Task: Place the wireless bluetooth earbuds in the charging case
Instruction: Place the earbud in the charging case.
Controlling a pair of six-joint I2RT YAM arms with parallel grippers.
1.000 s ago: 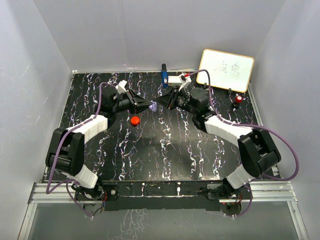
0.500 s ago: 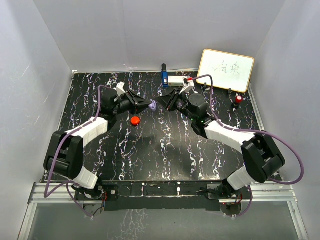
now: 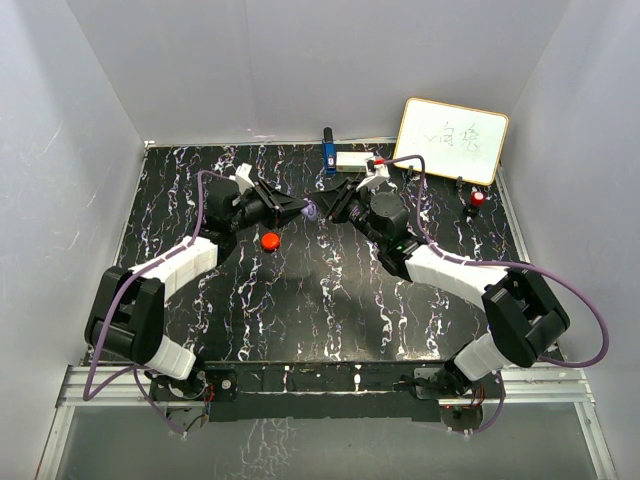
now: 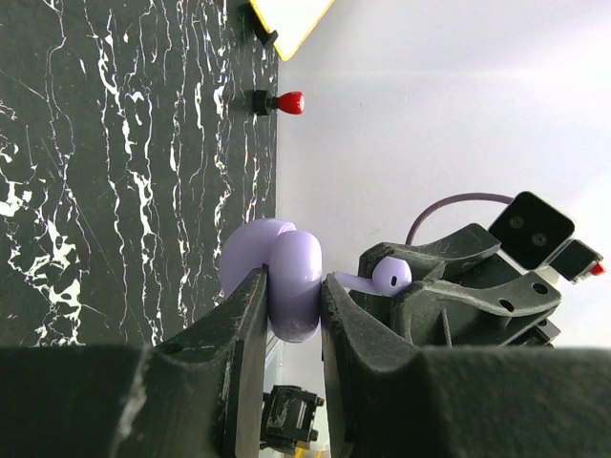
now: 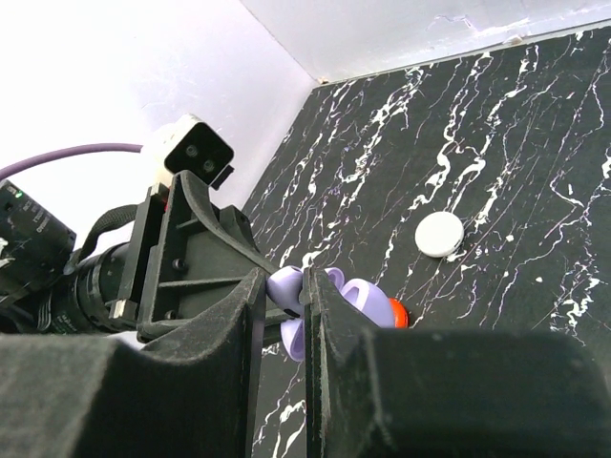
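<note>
My left gripper (image 3: 296, 211) is shut on the lavender charging case (image 4: 286, 281), holding it off the table at mid-back. The case shows two rounded halves beyond the fingers (image 4: 250, 315). My right gripper (image 3: 330, 210) faces it from the right, shut on one purple earbud (image 5: 286, 284). In the left wrist view, the earbud (image 4: 391, 277) sits just right of the case, very close to it. In the right wrist view, the case (image 5: 358, 298) lies directly behind the earbud. Whether they touch is hidden by the fingers.
A red puck (image 3: 269, 240) lies on the black marbled table below the left gripper. A white puck (image 5: 439, 234) lies farther off. At the back stand a blue object (image 3: 328, 150), a white box (image 3: 352, 159), a whiteboard (image 3: 452, 140) and a red-capped object (image 3: 478, 199).
The right gripper has turned a little, its earbud still close to the case. The left gripper has shifted slightly right, still gripping the case.
</note>
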